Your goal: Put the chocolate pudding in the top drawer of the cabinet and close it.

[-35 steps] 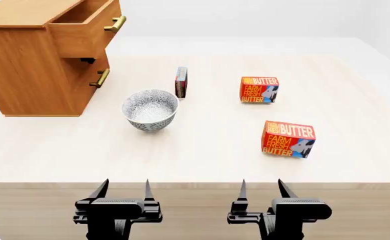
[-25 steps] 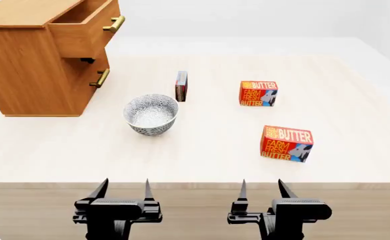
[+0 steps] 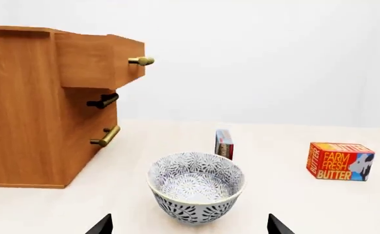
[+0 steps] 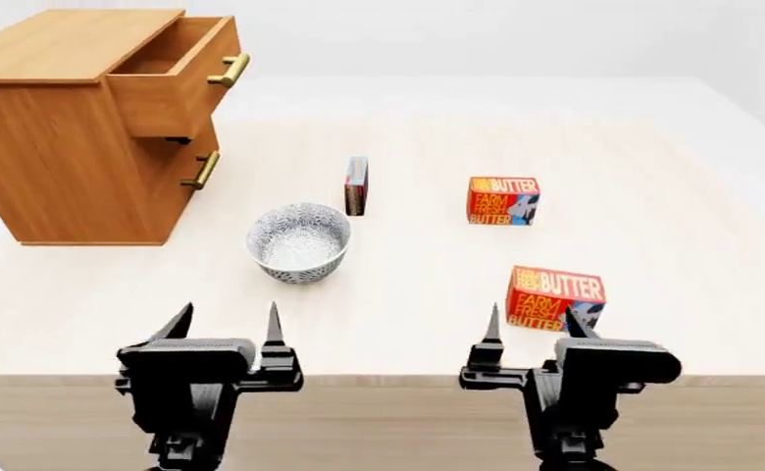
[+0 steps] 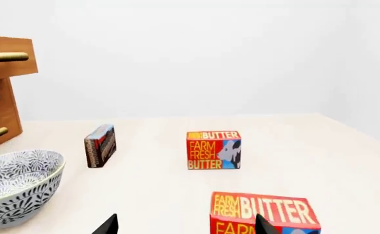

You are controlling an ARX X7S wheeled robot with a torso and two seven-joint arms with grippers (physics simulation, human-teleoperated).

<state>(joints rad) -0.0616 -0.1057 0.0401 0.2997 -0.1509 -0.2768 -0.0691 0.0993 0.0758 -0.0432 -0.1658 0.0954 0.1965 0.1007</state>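
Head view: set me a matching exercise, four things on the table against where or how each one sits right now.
Things:
1. top drawer
2. chocolate pudding
3. bowl
4. nearer butter box

States:
A. just ahead of the right pincer
B. standing on edge, beyond the bowl
C. pulled open
D. between the left pincer and the pudding

Pairs: 1-C, 2-B, 3-D, 4-A
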